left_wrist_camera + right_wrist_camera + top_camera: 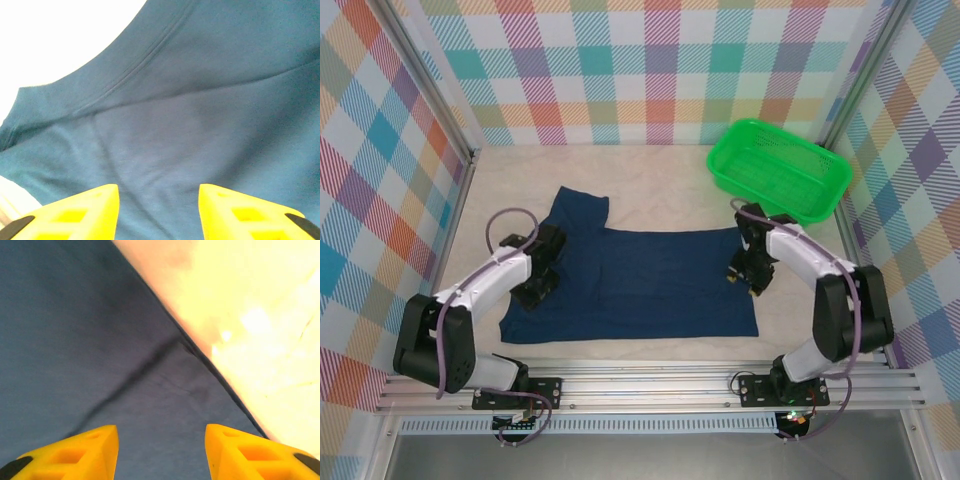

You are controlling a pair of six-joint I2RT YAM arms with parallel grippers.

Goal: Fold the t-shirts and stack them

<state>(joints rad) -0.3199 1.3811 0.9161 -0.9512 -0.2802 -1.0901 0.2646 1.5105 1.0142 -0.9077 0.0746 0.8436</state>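
Note:
The dark navy t-shirt [650,285] lies flat on the table as a wide rectangle, with one sleeve sticking out at its back left. No print shows on the upper side. My left gripper [536,284] hovers low over the shirt's left end. In the left wrist view its yellow fingers [80,215] stand apart above smooth fabric [200,100] by a seam, and nothing is between them. My right gripper [744,274] is over the shirt's right edge. The right wrist view shows it open [161,452] above a folded edge of cloth [75,340].
A green plastic mesh basket [778,170] stands at the back right, just behind the right arm. Checked walls close in the left, back and right sides. Bare beige tabletop [650,190] lies behind the shirt, and a strip of it [800,325] lies to the shirt's right.

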